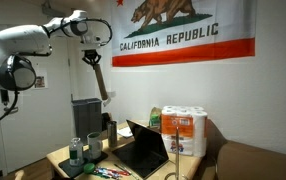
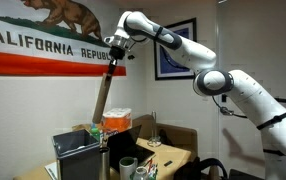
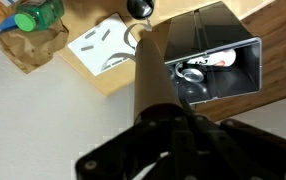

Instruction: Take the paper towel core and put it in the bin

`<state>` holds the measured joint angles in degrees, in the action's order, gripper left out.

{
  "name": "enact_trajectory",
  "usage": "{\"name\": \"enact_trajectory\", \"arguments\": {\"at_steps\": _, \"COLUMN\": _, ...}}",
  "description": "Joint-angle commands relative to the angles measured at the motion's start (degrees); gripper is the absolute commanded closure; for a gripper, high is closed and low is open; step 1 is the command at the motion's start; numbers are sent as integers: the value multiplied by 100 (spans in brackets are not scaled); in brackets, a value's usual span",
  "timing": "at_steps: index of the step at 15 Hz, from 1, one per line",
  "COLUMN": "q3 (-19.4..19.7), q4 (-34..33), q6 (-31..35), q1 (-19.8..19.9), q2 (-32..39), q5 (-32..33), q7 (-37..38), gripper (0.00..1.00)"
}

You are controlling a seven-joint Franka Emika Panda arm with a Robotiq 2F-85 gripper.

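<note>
My gripper (image 1: pixel 92 60) squeezes tight on the top of the tilted paper towel core (image 1: pixel 100 82) above the bin (image 1: pixel 84 115), whose hole sits at 3 o'clock of the core in the wrist view, so dropping now may miss.

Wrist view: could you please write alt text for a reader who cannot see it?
Looking down, the hand holds the paper towel core, whose lower end hangs by the edge of the open bin. Some litter lies inside it; a white paper lies on the wooden table beside it.

Arm (image 1: pixel 23 40) outstretched high, fingers (image 1: pixel 92 57) clamped, downward
</note>
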<state>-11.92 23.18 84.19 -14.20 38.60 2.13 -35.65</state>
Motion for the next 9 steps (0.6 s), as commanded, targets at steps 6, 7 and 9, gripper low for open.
{"name": "enact_trajectory", "arguments": {"at_steps": 6, "q3": 5, "q4": 242, "q6": -655, "q1": -671, "q2": -218, "q5": -8, "q7": 844, "gripper": 97}}
{"name": "enact_trajectory", "arguments": {"at_steps": 7, "q3": 145, "q4": -361, "q6": -896, "q1": -863, "q2": 125, "q5": -12, "q7": 935, "gripper": 98}}
{"name": "enact_trajectory", "arguments": {"at_steps": 9, "q3": 76, "q4": 232, "q6": -566, "q1": -885, "q2": -170, "q5": 93, "q7": 1089, "gripper": 97}}
